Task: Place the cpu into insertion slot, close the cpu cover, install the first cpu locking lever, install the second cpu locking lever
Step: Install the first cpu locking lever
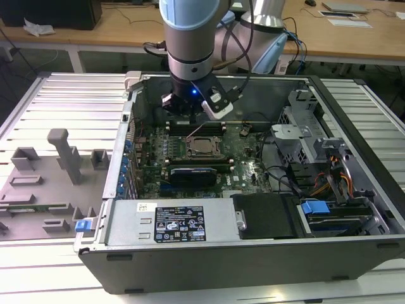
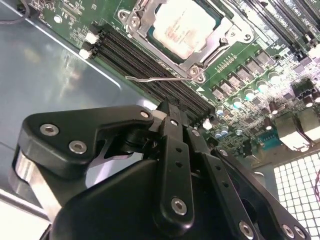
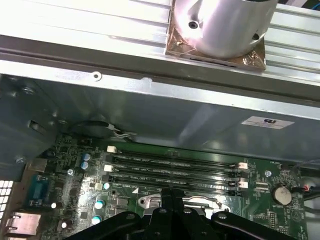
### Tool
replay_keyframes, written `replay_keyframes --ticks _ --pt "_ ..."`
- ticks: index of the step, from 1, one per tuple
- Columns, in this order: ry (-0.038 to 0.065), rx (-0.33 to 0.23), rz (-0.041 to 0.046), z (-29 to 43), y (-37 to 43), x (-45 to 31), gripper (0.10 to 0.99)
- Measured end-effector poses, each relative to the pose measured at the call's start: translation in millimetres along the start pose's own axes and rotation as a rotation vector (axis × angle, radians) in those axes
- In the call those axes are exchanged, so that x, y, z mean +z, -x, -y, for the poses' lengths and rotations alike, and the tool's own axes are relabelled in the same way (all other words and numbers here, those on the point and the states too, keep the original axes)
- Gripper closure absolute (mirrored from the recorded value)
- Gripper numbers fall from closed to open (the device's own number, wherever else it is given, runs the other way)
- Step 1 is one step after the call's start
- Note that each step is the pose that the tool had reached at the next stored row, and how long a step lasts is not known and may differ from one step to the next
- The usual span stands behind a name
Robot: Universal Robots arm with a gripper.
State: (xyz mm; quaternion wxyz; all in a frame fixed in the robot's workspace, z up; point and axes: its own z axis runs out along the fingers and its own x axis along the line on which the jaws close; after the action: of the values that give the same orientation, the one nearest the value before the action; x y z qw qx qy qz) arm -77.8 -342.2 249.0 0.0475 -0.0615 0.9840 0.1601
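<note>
My gripper (image 2: 167, 107) has its fingers pressed together and holds nothing. It hangs over the long black memory slots (image 2: 145, 62), near the insertion slot (image 2: 156, 44). The cpu (image 2: 184, 26) lies in that slot. The cpu cover (image 2: 141, 21) lies flat around it. A thin wire lever (image 2: 160, 78) sticks out beside the cover.

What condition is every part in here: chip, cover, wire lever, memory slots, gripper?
Small pale silvery square cpu: seated flat in place.
Silvery metal frame cpu cover: lowered around the cpu.
Thin wire lever: sticking out sideways, apparently unlatched.
Long black memory slots: empty.
Black gripper: shut, holding nothing.
</note>
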Motion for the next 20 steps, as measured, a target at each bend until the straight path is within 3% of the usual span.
replay_keyframes --ticks 3,4,5,6,12,20 --pt "-0.02 -0.015 0.0376 0.0 -0.3 0.1 0.98" --pt "-0.026 -0.024 0.0654 0.0 -0.8 0.1 0.98" --pt "-0.028 -0.03 0.0816 0.0 -1.3 0.3 0.98" --pt "-0.029 -0.033 0.0917 0.3 -1.4 1.6 0.98" --pt "-0.033 -0.015 0.1021 -0.2 -2.0 10.4 0.98" --pt "-0.039 0.001 0.1102 -10.5 -0.8 20.1 0.98"
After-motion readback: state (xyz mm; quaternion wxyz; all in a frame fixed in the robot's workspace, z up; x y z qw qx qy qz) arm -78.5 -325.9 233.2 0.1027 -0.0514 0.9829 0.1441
